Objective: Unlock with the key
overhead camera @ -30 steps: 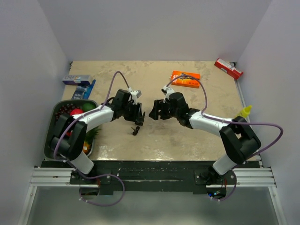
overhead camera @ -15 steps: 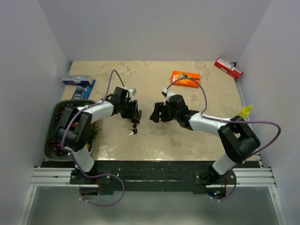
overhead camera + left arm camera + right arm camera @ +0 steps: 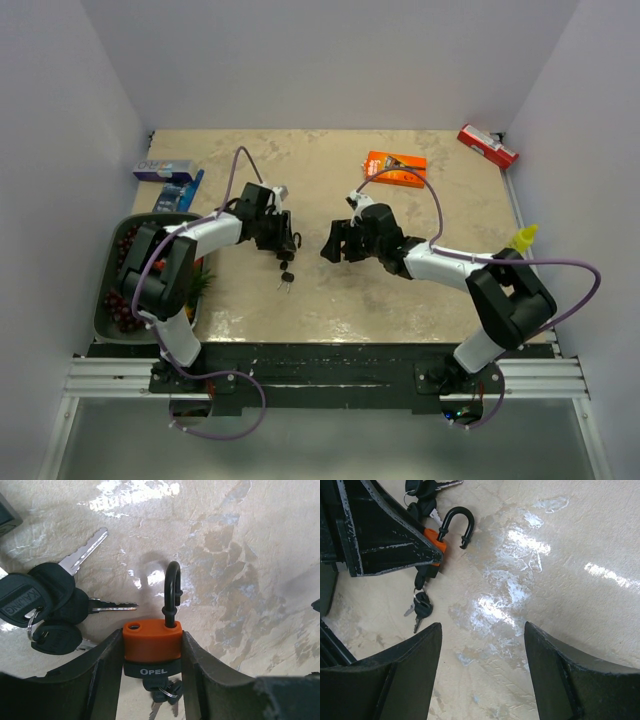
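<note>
Has drawn left gripper (image 3: 151,645) slightly back leftward, clamped on orange-bodied padlock (image 3: 151,641) with black steel shackle (image 3: 172,592), over the beige tabletop (image 3: 250,555); shackle sprung free, so seemingly unlocked; leaves right gripper (image 3: 482,630) gaping, empty, nearby

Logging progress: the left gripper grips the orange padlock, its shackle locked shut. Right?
No: the shackle is open, its free end out of the hole, as the left wrist view shows. The left gripper does grip the orange padlock.

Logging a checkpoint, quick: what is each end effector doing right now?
Left end effector: closed on the orange padlock.
Right end effector: open, holding nothing.
</note>
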`<action>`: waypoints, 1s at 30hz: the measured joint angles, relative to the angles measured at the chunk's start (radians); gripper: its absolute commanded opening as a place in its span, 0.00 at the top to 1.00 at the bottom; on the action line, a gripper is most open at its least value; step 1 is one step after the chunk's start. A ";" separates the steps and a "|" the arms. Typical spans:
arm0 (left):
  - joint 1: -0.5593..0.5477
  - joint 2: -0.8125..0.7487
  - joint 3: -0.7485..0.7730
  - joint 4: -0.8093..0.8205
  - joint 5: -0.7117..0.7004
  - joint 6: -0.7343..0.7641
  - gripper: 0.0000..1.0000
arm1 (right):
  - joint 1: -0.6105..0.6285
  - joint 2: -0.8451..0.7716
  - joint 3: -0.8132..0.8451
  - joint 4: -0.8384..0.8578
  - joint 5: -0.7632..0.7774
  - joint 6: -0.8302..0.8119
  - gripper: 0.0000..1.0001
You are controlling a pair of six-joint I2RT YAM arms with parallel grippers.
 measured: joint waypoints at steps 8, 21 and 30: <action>-0.009 0.002 0.009 -0.014 -0.032 0.001 0.89 | 0.000 -0.002 -0.001 0.000 0.019 0.000 0.30; -0.039 -0.006 0.019 -0.036 -0.066 0.011 0.29 | 0.002 -0.024 -0.011 -0.019 0.079 0.000 0.29; -0.038 -0.150 0.019 -0.048 -0.085 0.031 0.10 | 0.048 -0.024 -0.010 -0.045 0.121 0.019 0.30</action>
